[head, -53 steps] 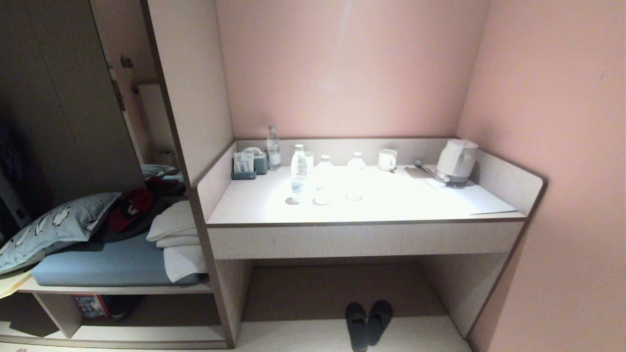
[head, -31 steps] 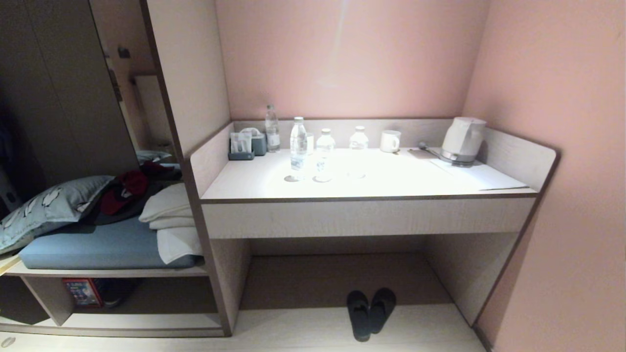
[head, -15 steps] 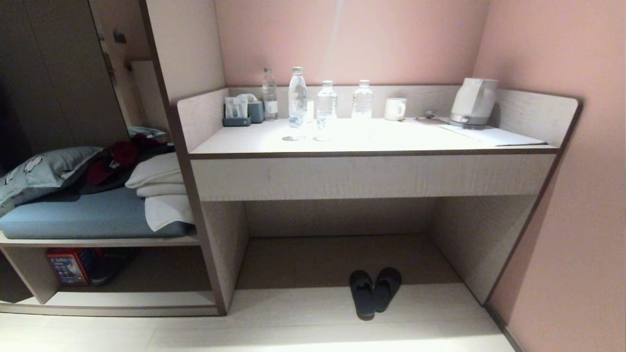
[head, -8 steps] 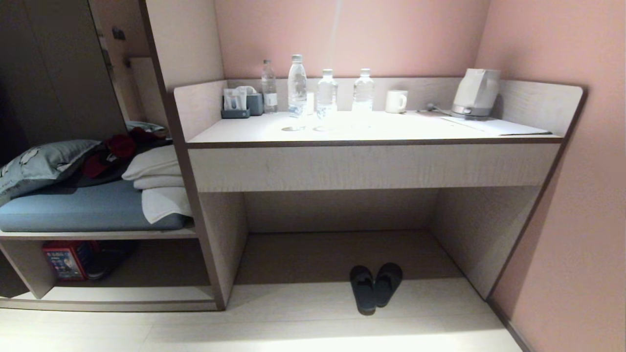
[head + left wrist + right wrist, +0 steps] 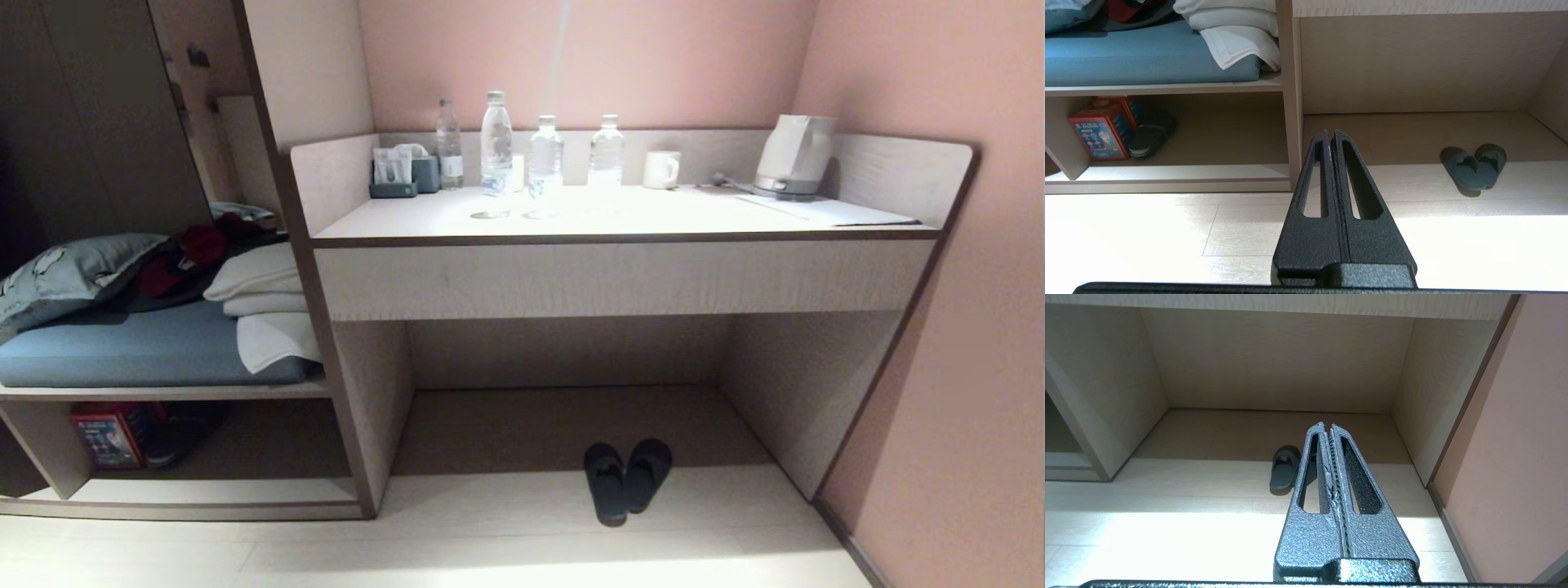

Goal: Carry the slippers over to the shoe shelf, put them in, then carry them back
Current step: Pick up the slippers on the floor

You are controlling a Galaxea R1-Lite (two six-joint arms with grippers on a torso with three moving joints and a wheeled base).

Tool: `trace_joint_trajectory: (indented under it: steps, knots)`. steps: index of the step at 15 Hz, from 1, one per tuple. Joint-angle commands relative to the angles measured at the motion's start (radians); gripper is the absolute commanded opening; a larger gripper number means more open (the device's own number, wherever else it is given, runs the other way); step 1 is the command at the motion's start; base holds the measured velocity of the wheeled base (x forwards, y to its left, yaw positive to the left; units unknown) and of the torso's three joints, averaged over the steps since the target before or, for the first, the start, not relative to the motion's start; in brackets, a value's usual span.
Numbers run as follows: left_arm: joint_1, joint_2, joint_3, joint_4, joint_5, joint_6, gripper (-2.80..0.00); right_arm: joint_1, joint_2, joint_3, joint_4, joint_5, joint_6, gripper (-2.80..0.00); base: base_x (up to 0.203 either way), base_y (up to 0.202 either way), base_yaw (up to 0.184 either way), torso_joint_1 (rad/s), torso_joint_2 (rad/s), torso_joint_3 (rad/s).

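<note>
Left wrist view: left gripper (image 5: 1329, 132) closed and empty above the floor (image 5: 1167, 228); the slippers (image 5: 1473, 166) lie side by side at the desk alcove's mouth, the shoe shelf (image 5: 1180, 173) to their side. Right wrist view: right gripper (image 5: 1325, 425) closed, empty, the slippers (image 5: 1286, 472) just beyond it. Head view: slippers (image 5: 626, 478) under the desk (image 5: 620, 278); shoe shelf (image 5: 212, 494) beneath the blue cushion (image 5: 139, 355).

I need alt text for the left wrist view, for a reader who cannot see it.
The shut left claw points at the floor before a pale wood desk. The dark slippers lie together under the desk; beside it, the shoe shelf holds a red box.
</note>
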Motion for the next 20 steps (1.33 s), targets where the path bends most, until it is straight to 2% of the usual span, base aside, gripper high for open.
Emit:
trace_joint_trajectory:
  steps: [1, 8, 20]
  knots:
    - [0.001, 0.0, 0.0, -0.001, 0.001, -0.001, -2.8, 0.0, 0.0, 0.0, 0.0, 0.0, 0.0, -2.8, 0.0, 0.0, 0.0, 0.0, 0.0, 0.0]
    - [0.0, 0.001, 0.0, -0.002, 0.001, -0.004, -2.8, 0.0, 0.0, 0.0, 0.0, 0.0, 0.0, -2.8, 0.0, 0.0, 0.0, 0.0, 0.0, -0.02]
    - [0.0, 0.001, 0.0, -0.002, 0.001, -0.003, -2.8, 0.0, 0.0, 0.0, 0.0, 0.0, 0.0, -2.8, 0.0, 0.0, 0.0, 0.001, 0.0, -0.196]
